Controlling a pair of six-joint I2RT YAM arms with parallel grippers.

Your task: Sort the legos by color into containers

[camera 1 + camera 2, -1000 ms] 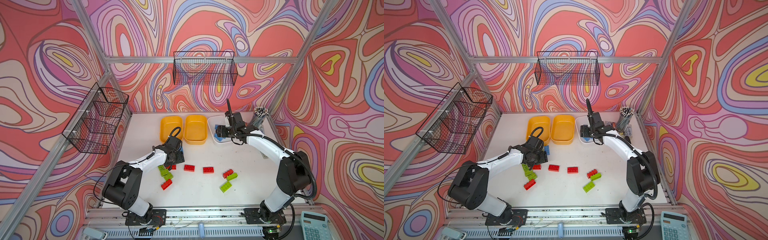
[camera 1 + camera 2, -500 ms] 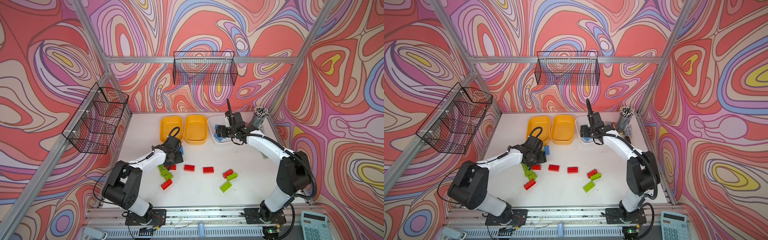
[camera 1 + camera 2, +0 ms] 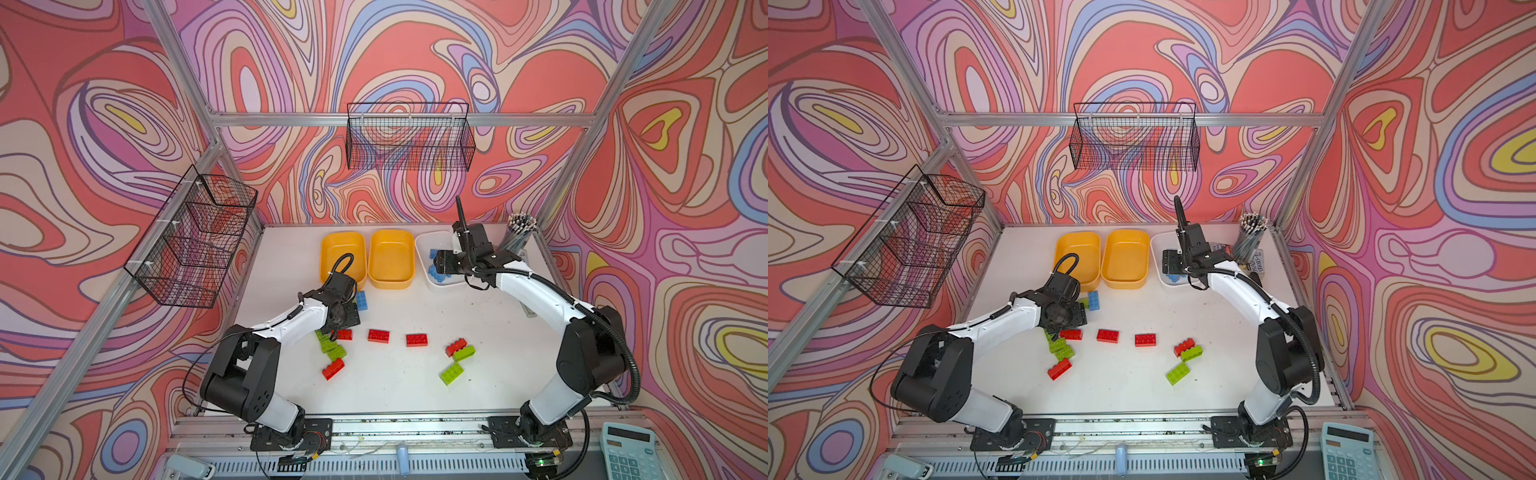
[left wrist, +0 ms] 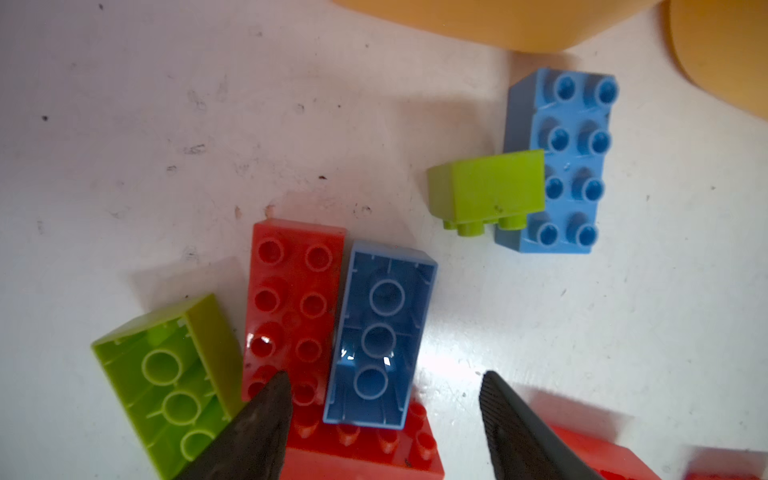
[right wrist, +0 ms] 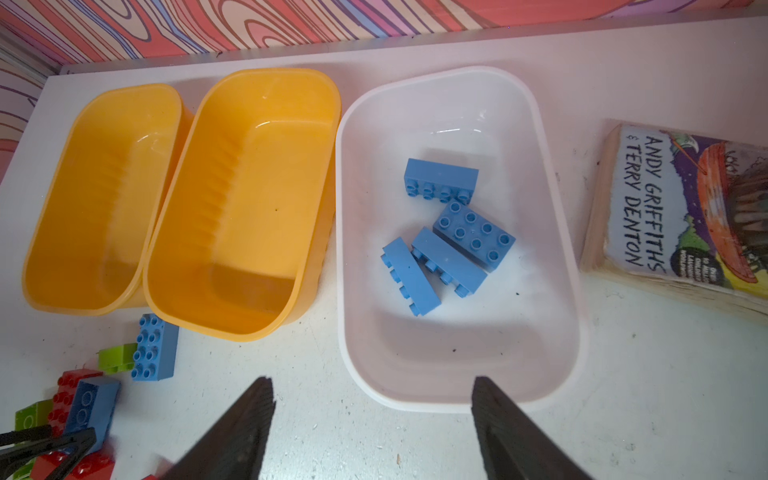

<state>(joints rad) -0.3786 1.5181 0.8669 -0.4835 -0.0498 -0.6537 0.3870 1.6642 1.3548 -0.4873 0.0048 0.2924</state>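
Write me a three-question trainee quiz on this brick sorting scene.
1. How many blue bricks lie in the white tub?
2. True or false: both yellow tubs are empty.
3. The upturned brick between the fingertips of the left gripper is: A red, B blue, C green.
Key: 1. four; 2. true; 3. B.

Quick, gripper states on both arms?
Left gripper: open, fingers straddling the upside-down blue brick, not gripping it.
Right gripper: open, empty, at the white tub.
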